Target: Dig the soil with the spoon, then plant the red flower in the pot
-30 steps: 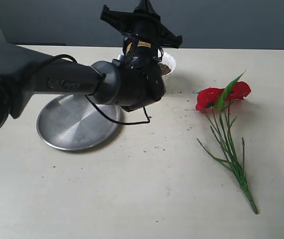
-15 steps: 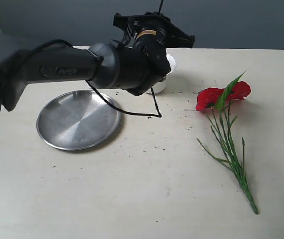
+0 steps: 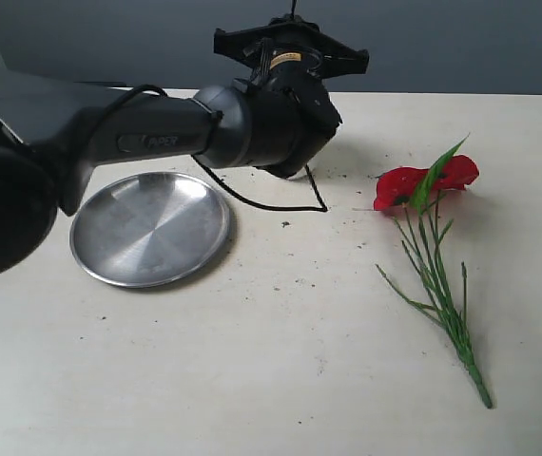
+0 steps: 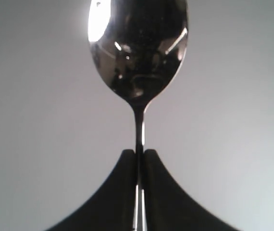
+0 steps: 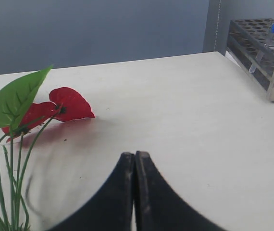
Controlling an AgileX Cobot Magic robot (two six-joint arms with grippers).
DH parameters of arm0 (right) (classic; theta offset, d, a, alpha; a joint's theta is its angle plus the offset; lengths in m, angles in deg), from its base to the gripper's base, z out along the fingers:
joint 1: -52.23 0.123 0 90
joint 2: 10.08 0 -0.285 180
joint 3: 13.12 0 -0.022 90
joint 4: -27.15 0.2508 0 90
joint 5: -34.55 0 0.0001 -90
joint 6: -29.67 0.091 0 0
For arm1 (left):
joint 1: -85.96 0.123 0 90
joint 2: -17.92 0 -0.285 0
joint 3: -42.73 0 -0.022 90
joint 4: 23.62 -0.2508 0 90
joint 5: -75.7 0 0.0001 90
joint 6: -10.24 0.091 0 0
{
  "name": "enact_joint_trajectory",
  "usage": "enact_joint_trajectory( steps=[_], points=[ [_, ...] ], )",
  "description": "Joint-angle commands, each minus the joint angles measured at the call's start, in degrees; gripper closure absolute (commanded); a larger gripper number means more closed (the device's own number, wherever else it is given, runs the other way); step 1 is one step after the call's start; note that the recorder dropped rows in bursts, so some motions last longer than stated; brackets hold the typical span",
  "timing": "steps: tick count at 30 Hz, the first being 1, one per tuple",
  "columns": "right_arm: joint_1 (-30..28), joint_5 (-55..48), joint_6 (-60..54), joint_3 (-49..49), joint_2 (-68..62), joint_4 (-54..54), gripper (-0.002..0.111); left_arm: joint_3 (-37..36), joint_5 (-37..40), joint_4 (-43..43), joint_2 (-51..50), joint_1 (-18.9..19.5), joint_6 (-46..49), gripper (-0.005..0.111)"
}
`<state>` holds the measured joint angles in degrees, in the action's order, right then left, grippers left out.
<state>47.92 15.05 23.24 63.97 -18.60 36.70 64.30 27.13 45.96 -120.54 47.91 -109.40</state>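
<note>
My left gripper (image 4: 139, 151) is shut on the thin handle of the steel spoon (image 4: 138, 48), whose bowl points away from the wrist against a plain grey background. In the exterior view the left arm (image 3: 261, 123) reaches over the back of the table and hides the pot and the soil in it. Only dark soil crumbs (image 3: 343, 177) show on the table beside the arm. The red flower (image 3: 423, 180) lies flat at the right, its green stems running toward the front. My right gripper (image 5: 135, 155) is shut and empty, hovering near the red flower (image 5: 65, 103).
A round steel plate (image 3: 147, 228) lies on the table at the left, partly under the left arm. A black cable (image 3: 271, 204) hangs from the arm. A test-tube rack (image 5: 264, 43) stands at the table's far edge in the right wrist view.
The left arm has swung right and toward the back with the spoon. The pot, visible a second ago behind the wrist, is now covered by the arm. The flower has not moved.
</note>
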Motion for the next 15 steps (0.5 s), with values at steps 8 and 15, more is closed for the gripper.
enact_joint_trajectory(
  steps=[8, 15],
  points=[
    [-0.24, 0.28, -0.03, 0.13, 0.21, 0.04, 0.109, 3.62, 4.04, 8.10, -0.14, -2.17, -0.21, 0.106],
    [-0.24, 0.28, -0.03, 0.13, 0.21, 0.04, 0.109, 3.76, 2.43, 8.56, -0.32, -1.22, -0.21, 0.106]
  ],
)
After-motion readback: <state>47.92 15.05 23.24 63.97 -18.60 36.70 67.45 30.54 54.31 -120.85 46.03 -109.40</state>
